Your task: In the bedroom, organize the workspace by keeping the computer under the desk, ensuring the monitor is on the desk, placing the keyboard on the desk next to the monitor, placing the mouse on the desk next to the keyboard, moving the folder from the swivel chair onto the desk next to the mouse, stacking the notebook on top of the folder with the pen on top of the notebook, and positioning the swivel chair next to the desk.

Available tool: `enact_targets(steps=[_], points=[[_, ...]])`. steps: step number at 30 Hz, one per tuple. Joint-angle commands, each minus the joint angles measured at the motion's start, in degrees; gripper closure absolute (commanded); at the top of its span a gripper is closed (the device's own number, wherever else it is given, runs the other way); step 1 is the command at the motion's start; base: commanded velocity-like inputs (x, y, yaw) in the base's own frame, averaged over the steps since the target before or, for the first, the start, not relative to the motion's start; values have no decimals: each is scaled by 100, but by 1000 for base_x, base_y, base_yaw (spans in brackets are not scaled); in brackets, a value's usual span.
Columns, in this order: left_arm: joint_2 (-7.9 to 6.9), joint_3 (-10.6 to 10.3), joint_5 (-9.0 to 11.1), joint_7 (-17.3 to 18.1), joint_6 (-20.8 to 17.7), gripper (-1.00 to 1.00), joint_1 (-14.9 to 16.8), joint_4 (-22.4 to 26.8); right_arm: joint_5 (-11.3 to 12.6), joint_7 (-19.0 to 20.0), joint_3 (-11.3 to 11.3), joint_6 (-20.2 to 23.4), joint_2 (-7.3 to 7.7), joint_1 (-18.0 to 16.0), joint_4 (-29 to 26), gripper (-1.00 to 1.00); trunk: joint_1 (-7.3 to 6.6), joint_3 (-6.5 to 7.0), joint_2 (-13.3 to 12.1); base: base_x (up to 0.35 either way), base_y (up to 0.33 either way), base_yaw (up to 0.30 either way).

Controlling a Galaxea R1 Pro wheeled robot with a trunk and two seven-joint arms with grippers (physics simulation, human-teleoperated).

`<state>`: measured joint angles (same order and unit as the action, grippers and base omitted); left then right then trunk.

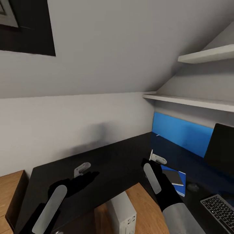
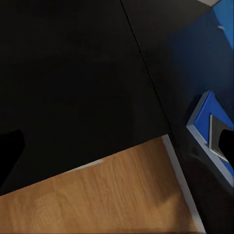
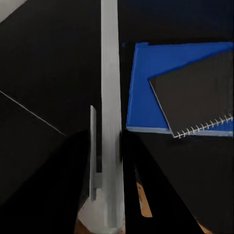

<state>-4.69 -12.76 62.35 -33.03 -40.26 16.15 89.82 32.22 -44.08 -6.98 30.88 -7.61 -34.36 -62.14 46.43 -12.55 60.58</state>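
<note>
Two grippers hang over the black desk (image 1: pixel 107 162). The left gripper (image 1: pixel 66 182) is spread wide, holding nothing. The right gripper (image 1: pixel 155 169) is closed on the pen. At its 3 o'clock, the notebook (image 1: pixel 173 177) lies on the folder (image 1: pixel 180 188). The keyboard (image 1: pixel 219 208) sits at 4 o'clock, the monitor (image 1: pixel 222 148) at 2. The computer (image 1: pixel 125 216) stands under the desk.

Both arms reach forward, black wrists ahead of a grey forearm on the right. The left gripper (image 1: pixel 66 182) has its jaws spread wide apart, holding nothing. The right gripper (image 1: pixel 155 169) holds the pen between its fingers.
</note>
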Motion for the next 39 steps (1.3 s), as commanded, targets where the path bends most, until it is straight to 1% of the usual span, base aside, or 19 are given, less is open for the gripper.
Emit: enact_targets(steps=[1, 3, 4, 7, 13, 14, 17, 23, 26, 31, 39], points=[[-5, -7, 59, -62, 22, -100, 3, 9, 49, -88, 230, -63, -30, -8, 49, 100, -22, 10, -36, 0, 0, -299], [-9, -7, 58, -62, 27, -100, 4, 9, 56, -103, 404, -87, -39, -10, 69, 100, -66, 46, -116, 0, 0, -298], [-9, -7, 58, -62, 27, -100, 4, 9, 56, -103, 404, -87, -39, -10, 69, 100, -88, 64, -156, 0, 0, -296], [-11, -7, 58, -63, 35, -100, 3, 9, 77, -118, 585, -106, -47, -14, 87, 100, -154, 118, -276, 0, 0, -233], [-12, -7, 54, -63, 38, -100, 2, 9, 116, -132, 754, -111, -54, -17, 118, 100, -285, 225, -517, 0, 0, -93], [-12, -7, 53, -64, 38, -100, 2, 9, 134, -129, 769, -105, -51, -17, 129, 100, -307, 243, -557, 0, 0, -40], [-13, -7, 52, -64, 38, -100, 2, 5, 264, -124, 803, -92, -40, -20, 234, 100, -307, 243, -557, 0, 0, -26], [-31, -2, 58, -57, 37, -100, 2, -59, 787, -127, 845, -75, -1, -45, 606, 100, -307, 243, -557, 0, 0, -10], [-46, 0, 61, -53, 36, -100, 2, -121, 947, -127, 851, -76, 8, -53, 712, 100, -307, 243, -557, 0, 0, -3], [-60, -8, 57, -48, 41, -100, 0, -185, 1057, -109, 854, -107, 12, -59, 795, 100, -307, 243, -557, 98, 0, -1], [-73, -15, 54, -46, 44, -100, -38, -214, 1102, -88, 856, -147, 18, -62, 867, 100, -307, 243, -557, 275, 0, 0]])
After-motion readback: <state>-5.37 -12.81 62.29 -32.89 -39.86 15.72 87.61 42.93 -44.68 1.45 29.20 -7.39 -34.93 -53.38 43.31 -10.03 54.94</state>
